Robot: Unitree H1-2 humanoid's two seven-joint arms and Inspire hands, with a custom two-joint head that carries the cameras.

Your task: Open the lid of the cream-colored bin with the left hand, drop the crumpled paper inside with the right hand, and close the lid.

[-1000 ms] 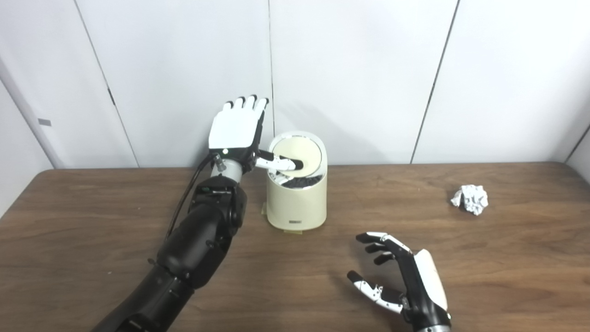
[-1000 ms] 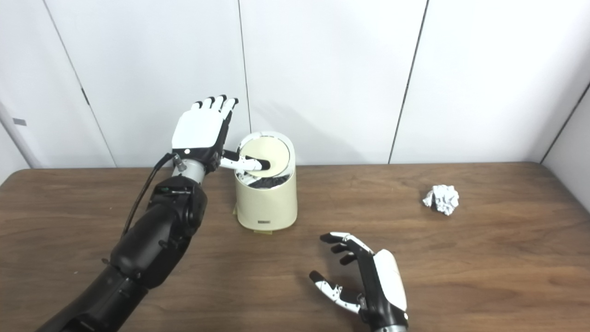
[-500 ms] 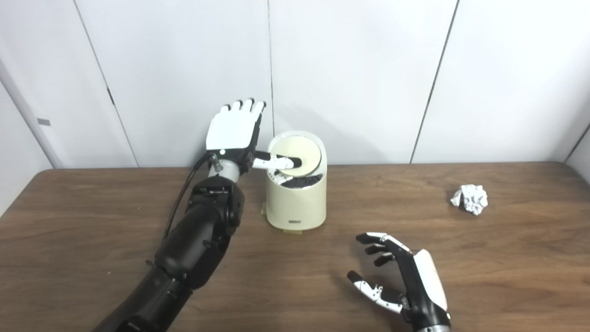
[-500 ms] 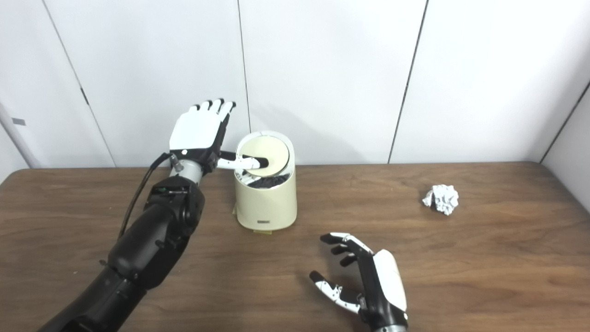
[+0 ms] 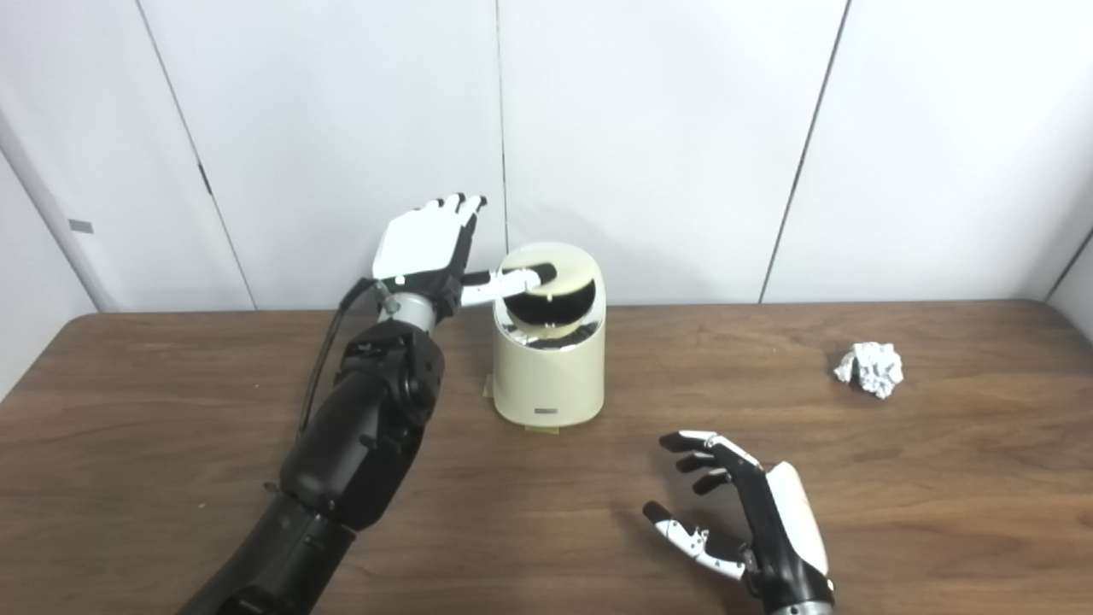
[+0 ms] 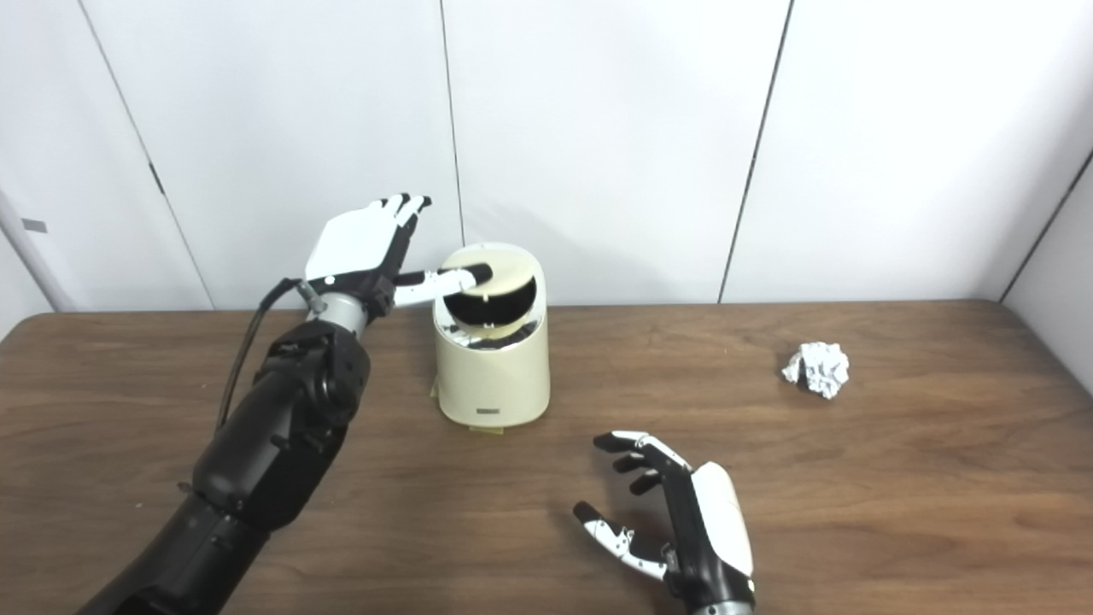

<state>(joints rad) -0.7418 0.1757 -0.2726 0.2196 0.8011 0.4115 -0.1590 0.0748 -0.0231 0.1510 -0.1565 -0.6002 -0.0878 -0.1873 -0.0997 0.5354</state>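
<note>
One lid (seemingly tilted open), bin upright.

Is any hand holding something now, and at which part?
Nothing is gripped. The left hand only rests its thumb on top of the bin lid; the right hand is empty.

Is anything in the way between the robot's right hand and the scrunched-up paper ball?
No. Only bare table lies between the right hand, open near the front edge, and the crumpled paper further back to its right. The bin stands off to the other side.
</note>
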